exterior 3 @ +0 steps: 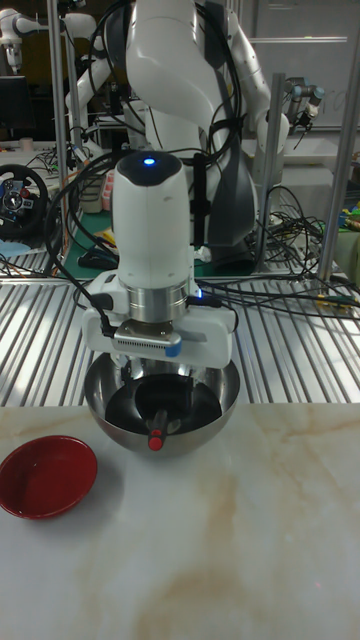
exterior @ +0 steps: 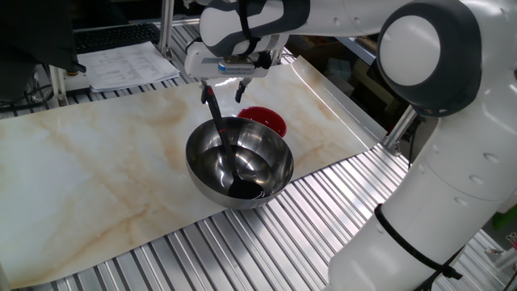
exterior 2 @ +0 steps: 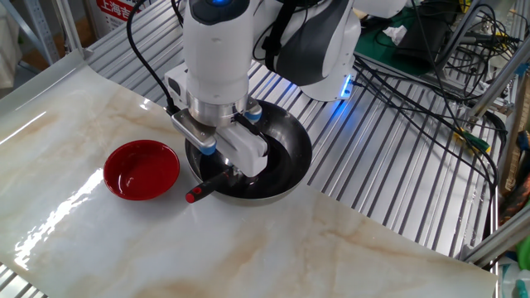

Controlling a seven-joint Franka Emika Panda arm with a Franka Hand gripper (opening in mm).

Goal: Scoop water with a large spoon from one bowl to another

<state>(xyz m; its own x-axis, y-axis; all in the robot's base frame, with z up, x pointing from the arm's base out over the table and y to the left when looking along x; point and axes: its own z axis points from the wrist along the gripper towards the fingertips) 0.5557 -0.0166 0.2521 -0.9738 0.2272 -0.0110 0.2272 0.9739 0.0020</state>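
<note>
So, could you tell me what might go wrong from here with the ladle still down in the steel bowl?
1. The red bowl is small and shallow, so water may spill onto the marble sheet.
2. The ladle leans against the steel bowl's rim; lifting could drag or tip it.
3. The open gripper would hold the ladle near its handle end, so the scoop may swing.

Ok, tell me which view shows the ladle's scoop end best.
One fixed view: the large spoon runs down to its scoop at the steel bowl bottom. The other fixed view shows only its red-tipped handle end; the end effector blocks the rest.
</note>
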